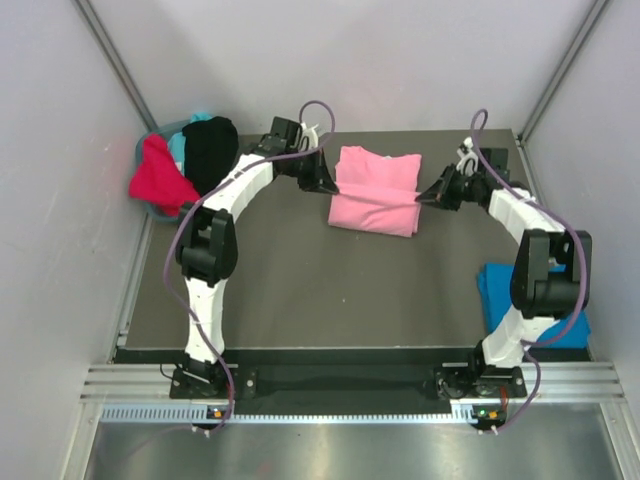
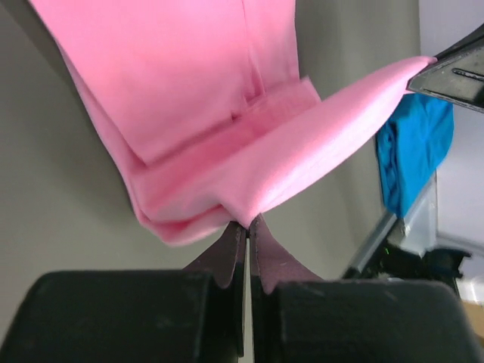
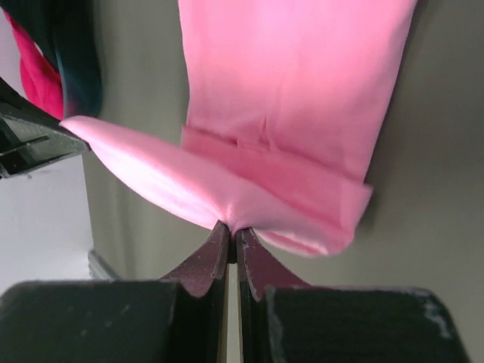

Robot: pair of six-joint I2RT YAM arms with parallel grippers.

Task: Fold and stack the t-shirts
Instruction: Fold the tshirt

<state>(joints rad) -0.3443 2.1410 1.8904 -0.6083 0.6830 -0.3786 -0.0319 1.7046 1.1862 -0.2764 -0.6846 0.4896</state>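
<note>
A light pink t-shirt (image 1: pixel 375 190), partly folded, lies at the back middle of the dark table (image 1: pixel 300 290). My left gripper (image 1: pixel 330 186) is shut on its left edge, and my right gripper (image 1: pixel 422 197) is shut on its right edge. Between them the held fold is stretched and lifted over the rest of the shirt. In the left wrist view the fingertips (image 2: pixel 236 238) pinch pink cloth (image 2: pixel 227 113). In the right wrist view the gripper (image 3: pixel 231 236) pinches pink cloth (image 3: pixel 287 98) too. A bright blue t-shirt (image 1: pixel 500 300) lies at the table's right edge.
A pile of red (image 1: pixel 155 178), teal and black (image 1: pixel 210 148) t-shirts sits at the back left corner. White walls stand close on three sides. The blue shirt also shows in the left wrist view (image 2: pixel 414 151). The red and dark shirts show in the right wrist view (image 3: pixel 45 68).
</note>
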